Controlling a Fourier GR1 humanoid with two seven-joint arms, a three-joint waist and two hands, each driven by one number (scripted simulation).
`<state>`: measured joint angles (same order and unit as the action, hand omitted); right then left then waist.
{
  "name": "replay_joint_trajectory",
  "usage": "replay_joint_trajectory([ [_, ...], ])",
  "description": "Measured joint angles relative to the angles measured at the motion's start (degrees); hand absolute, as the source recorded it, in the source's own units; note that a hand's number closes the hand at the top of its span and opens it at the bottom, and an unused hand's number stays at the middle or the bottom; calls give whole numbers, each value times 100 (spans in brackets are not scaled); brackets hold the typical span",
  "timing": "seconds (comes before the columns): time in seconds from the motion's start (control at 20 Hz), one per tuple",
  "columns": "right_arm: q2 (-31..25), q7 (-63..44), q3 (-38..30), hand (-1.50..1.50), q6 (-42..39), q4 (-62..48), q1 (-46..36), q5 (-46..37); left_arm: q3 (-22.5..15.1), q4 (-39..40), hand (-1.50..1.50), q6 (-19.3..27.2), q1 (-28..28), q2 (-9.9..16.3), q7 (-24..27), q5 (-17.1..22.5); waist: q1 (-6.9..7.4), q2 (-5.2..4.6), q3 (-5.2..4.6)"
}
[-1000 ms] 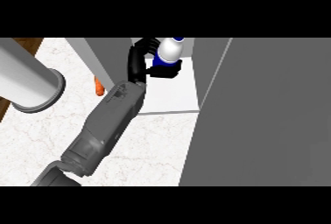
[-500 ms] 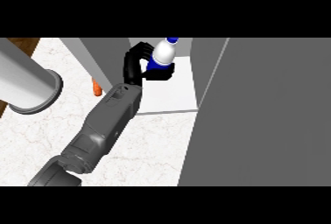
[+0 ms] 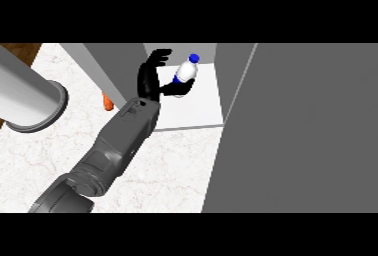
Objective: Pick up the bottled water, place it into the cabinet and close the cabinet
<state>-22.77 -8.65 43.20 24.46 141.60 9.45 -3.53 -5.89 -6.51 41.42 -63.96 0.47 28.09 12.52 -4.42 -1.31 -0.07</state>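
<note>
Leftmost, a grey cylinder (image 3: pixel 29 102) lies across the marble counter (image 3: pixel 170 165), and just beyond it, at about nine o'clock from the hand, a small orange thing (image 3: pixel 108 102) peeks out beside the forearm; what it is cannot be told. One grey forearm runs from the lower left up toward one o'clock, ending in a black hand (image 3: pixel 155 75) inside the open cabinet (image 3: pixel 199 107). Which arm this is does not show plainly; rising from the left side, it is likely the left, and no other hand is in view.

Its fingers are spread wide and straight, pointing to about two o'clock, while the thumb reaches out under the bottled water (image 3: pixel 184 75). That bottle sits at about three o'clock from the fingers, touching the thumb near its base, not wrapped. Its long axis tilts slightly, blue cap toward one o'clock, base toward seven. It appears set on the cabinet's pale floor, so letting go seems near done.

Rightmost, the cabinet door (image 3: pixel 310 130) fills the view as a broad grey panel, at three o'clock from the hand.
</note>
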Motion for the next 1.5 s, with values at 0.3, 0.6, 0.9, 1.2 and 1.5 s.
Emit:
replay_joint_trajectory([
  [0.3,-95,108,19,-150,9,25,78,22,-130,265,-150,224,-28,11,-45,-214,-32,-2,-1],
  [0.6,-126,198,10,-150,6,17,89,61,-94,314,-150,380,-63,1,-45,-240,-43,-20,-3],
  [0.9,-181,183,-16,-150,-7,37,50,95,30,79,-150,35,84,2,332,-155,-34,-23,-7],
  [1.2,-175,143,29,-150,70,39,60,111,346,-468,150,-1031,195,2,967,181,57,27,-11],
  [1.5,-213,110,94,-150,148,50,105,108,486,-793,150,-1993,291,-49,1342,497,139,76,-6],
])
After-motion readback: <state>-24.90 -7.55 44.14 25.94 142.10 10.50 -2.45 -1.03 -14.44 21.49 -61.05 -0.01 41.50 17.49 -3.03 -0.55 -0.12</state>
